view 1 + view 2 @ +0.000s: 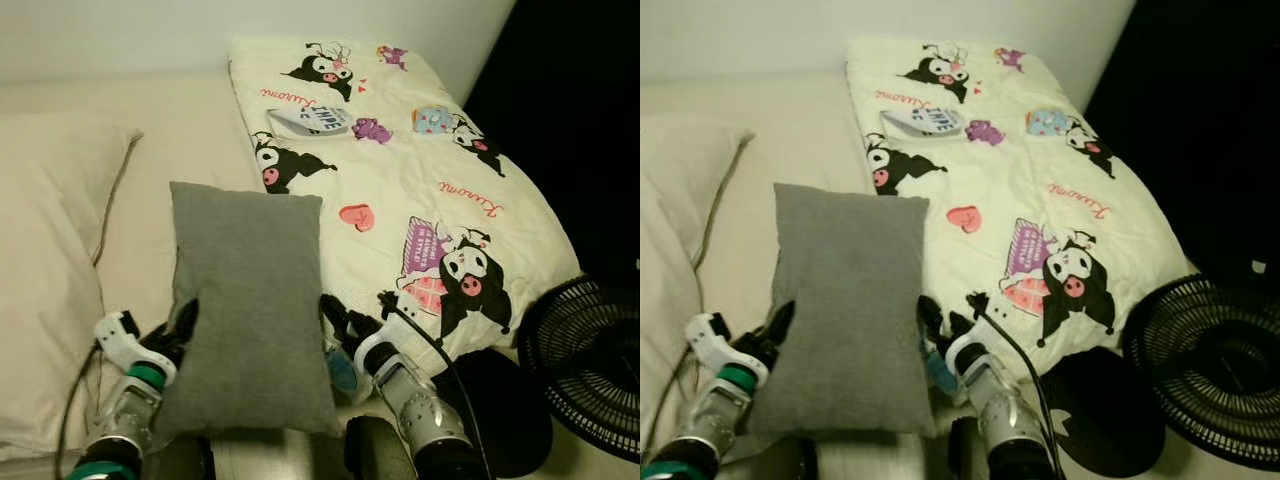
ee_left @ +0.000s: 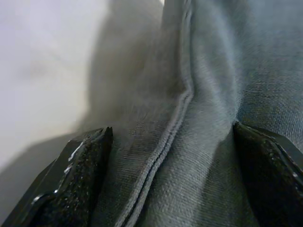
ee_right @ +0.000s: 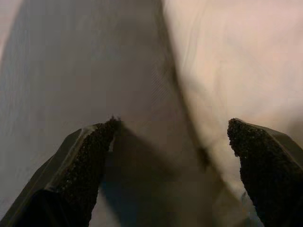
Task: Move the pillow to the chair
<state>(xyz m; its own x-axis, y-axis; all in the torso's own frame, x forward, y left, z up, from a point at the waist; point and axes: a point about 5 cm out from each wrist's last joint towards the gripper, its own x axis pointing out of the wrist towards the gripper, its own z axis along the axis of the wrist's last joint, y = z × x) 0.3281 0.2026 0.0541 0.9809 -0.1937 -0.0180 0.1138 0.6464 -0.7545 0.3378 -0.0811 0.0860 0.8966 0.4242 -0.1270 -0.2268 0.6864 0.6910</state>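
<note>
Your left gripper (image 2: 173, 142) straddles the grey pillow's (image 1: 250, 300) left seam, fingers spread wide; your right gripper (image 3: 173, 130), also wide open, presses its right side. The pillow lies at the bed's (image 1: 190, 140) near edge, the cartoon-print blanket (image 1: 400, 180) beyond.

You have the pillow (image 1: 252, 305) lying on the bed (image 1: 190, 140), with the left tool (image 1: 180, 330) at its left edge and the right tool (image 1: 340, 322) at its right edge. To its right lies the blanket (image 1: 400, 170); to its left, a larger pillow (image 1: 45, 260). A fan (image 1: 585, 365) stands on the floor at the far right.
</note>
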